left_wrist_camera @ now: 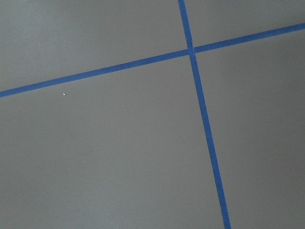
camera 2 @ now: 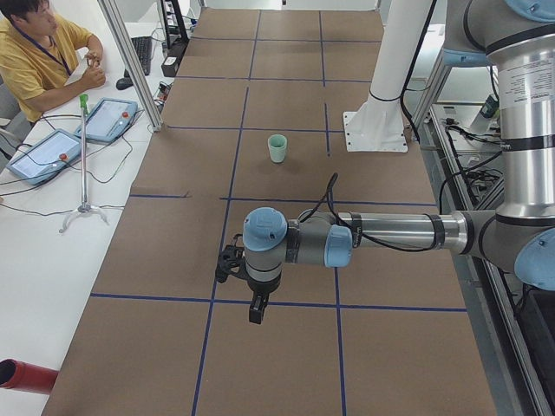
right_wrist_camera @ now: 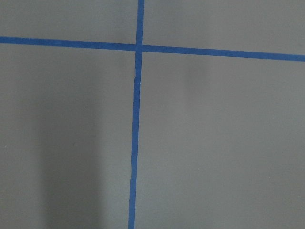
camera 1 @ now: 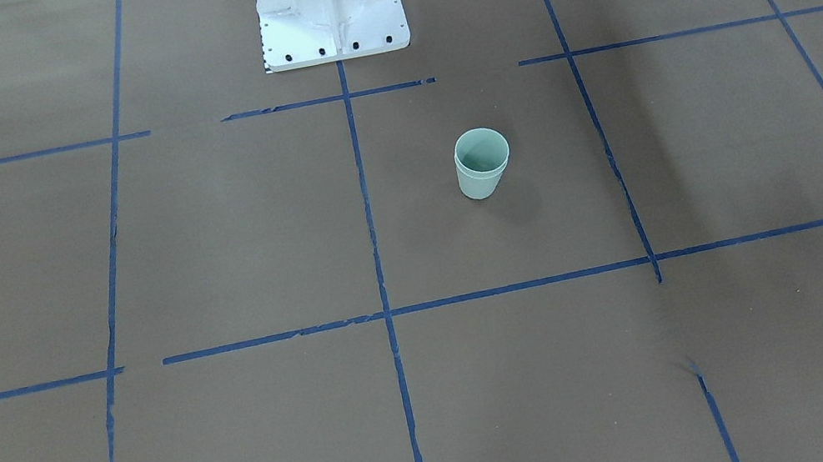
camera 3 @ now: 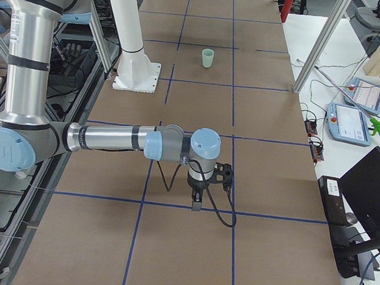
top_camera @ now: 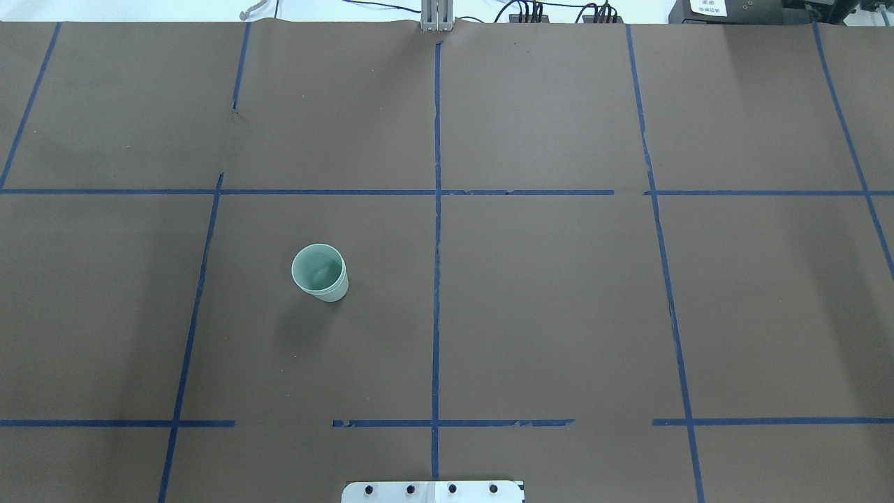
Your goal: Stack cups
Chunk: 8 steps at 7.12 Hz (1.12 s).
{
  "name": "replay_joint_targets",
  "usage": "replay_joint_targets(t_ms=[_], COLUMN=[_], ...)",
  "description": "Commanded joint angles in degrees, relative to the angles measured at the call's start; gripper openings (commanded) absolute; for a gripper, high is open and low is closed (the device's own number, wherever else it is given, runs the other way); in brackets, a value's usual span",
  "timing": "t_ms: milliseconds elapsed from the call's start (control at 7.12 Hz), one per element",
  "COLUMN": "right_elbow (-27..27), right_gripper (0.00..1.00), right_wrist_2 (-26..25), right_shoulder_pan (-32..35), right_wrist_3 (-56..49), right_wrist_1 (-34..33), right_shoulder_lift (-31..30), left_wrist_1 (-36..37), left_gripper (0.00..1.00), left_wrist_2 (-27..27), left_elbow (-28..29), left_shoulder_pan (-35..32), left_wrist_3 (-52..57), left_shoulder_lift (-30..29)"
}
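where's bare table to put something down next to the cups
The stacked cups stand alone in the square on the robot's left of the centre tape line. That square's remaining area is bare, as is the square across the line on the robot's right. Only the base plate crowds the near edge.

The cups (camera 1: 483, 163) stand nested upright on the brown table (camera 1: 213, 257), near the white base (camera 1: 330, 8).

Two cups (top_camera: 320, 272) stand upright on the table (top_camera: 559, 314), one nested inside the other, just to my left of the centre tape line (top_camera: 436, 279) and well ahead of my base (top_camera: 433, 491).
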Motion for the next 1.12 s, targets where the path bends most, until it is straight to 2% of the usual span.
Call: replay_joint_targets(t_ms=[0, 982], right_elbow=[0.0, 0.0], right_gripper=[1.00, 1.00], right_wrist_2=[0.0, 0.0], right_shoulder_pan=[0.1, 0.1], right_wrist_3=[0.0, 0.0], right_wrist_1=[0.0, 0.0], right_shoulder_lift=[0.0, 0.0], left_wrist_1=[-0.1, -0.1], left_gripper=[1.00, 1.00], left_wrist_2=[0.1, 0.2], left_elbow=[-0.1, -0.7], left_shoulder_pan=[0.0, 0.0], left_wrist_3=[0.0, 0.1], left_shoulder_lift=[0.0, -0.1])
